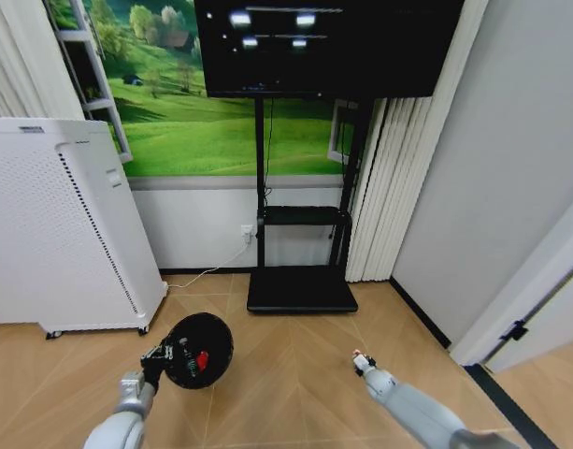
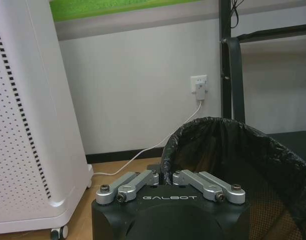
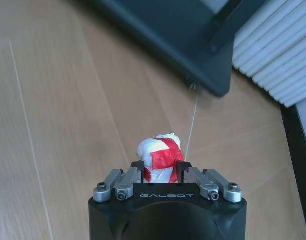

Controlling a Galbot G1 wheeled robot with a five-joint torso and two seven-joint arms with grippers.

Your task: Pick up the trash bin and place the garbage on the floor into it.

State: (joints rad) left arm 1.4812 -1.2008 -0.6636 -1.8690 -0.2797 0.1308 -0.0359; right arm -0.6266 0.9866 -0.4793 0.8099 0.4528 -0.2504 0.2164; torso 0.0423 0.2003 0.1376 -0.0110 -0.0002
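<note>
Your left pincer (image 2: 165,181) grips the trash bin (image 1: 200,350) by its rim (something red, maybe garbage, lies inside). Your right pincer (image 3: 158,172) squeezes red-and-white garbage (image 3: 160,159) above the floor (image 1: 295,374), not yet dropped in.

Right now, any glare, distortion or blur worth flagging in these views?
Head view: ceiling lights glare on the television screen and wall edges bow. Left wrist view: the trash bin rim is sharp. Right wrist view: the red-and-white litter is sharp, the floor beyond soft.
</note>
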